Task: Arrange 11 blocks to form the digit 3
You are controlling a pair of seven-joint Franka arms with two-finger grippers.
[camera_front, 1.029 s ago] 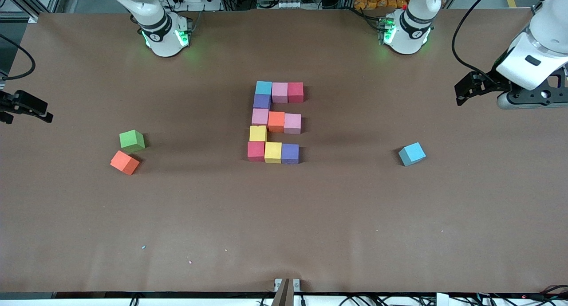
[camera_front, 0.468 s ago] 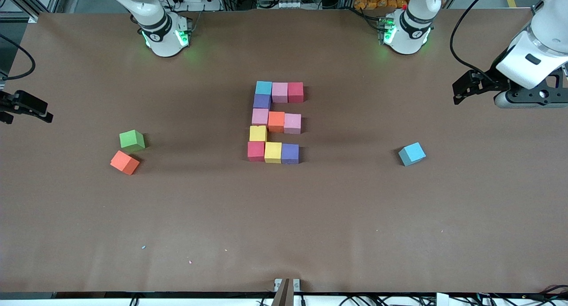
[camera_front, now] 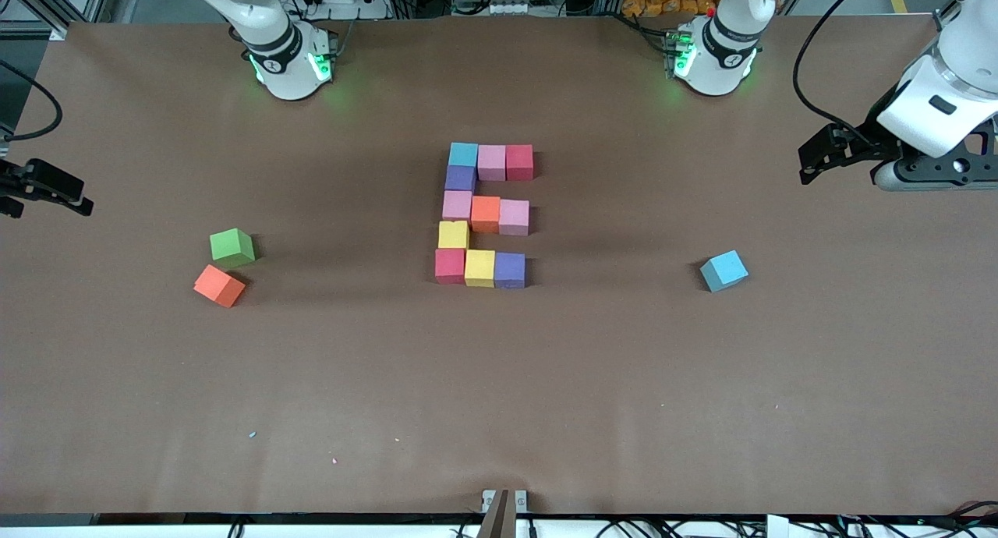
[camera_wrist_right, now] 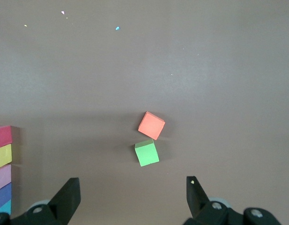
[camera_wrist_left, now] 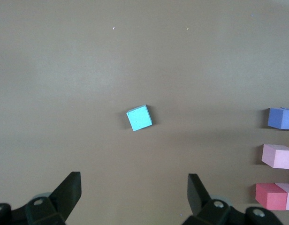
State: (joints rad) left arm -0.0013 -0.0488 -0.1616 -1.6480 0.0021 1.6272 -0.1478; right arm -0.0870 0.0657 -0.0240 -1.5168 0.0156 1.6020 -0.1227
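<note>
Brown worktop (camera_front: 499, 413): the digit 3 (camera_front: 485, 215) sits mid-worktop w/ blocks touching. Left end effector (camera_wrist_left: 134, 193) & right end effector (camera_wrist_right: 133, 196) hang over the worktop ends, both spread, holding nothing. Loose light blue cube (camera_front: 723, 270), orange cube (camera_front: 219, 285), green cube (camera_front: 231, 246) lie well apart from it.

Multicoloured digit 3 (camera_front: 485, 214); loose green cube (camera_front: 231, 246), orange cube (camera_front: 219, 285), light-blue cube (camera_front: 723, 270).

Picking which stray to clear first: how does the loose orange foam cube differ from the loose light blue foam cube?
The loose orange foam cube lies toward the right arm's end, almost touching a green cube; the loose light blue foam cube lies alone toward the left arm's end. Both look equal in size, skewed, outside the digit.
</note>
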